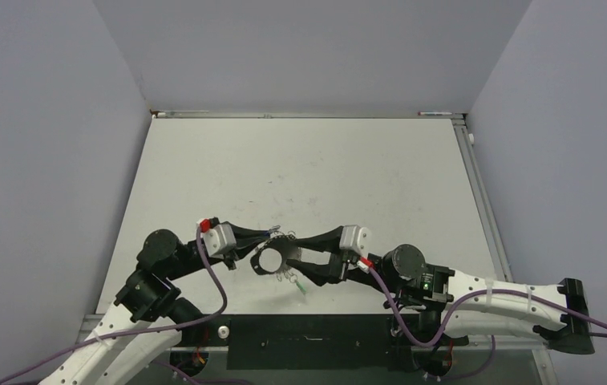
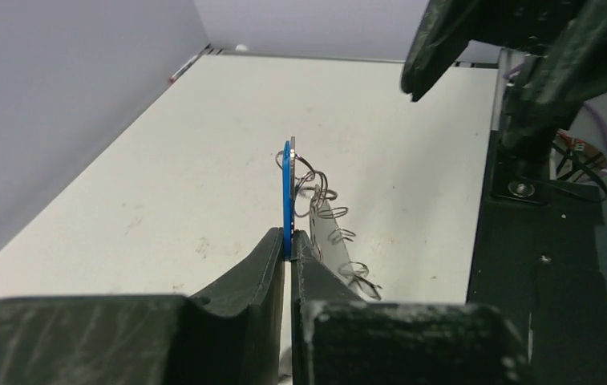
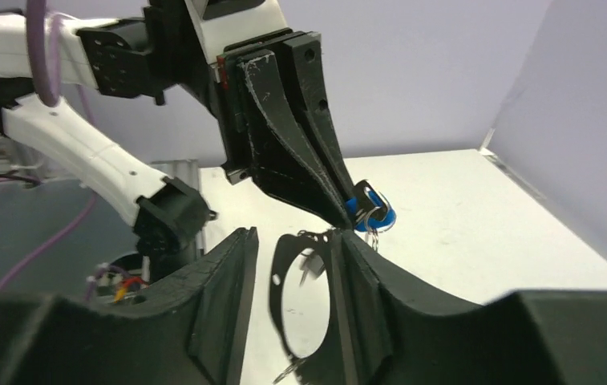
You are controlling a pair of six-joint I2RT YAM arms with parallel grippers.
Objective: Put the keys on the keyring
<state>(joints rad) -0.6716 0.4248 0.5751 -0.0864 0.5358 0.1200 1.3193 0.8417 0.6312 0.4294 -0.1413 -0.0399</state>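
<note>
Nearest, the left gripper [image 2: 290, 241] fills the foreground of its wrist view, fingers pressed together on the blue key [image 2: 287, 188], which stands upright and edge-on above the tips. The keyring [image 2: 321, 195] coils just right of that key, at its head, trailing down beside the right-hand finger over the table [image 2: 163, 184].

From the right wrist, the right gripper [image 3: 293, 237] has its jaws wide apart, gripping nothing. A black oval loop [image 3: 275, 289] stands between them, close to the right-hand finger; contact is unclear. The left gripper points sideways, about level.

From overhead, both arms reach inward, grippers tip to tip. The green key [image 1: 301, 287] sits just nearside of the loop.
</note>
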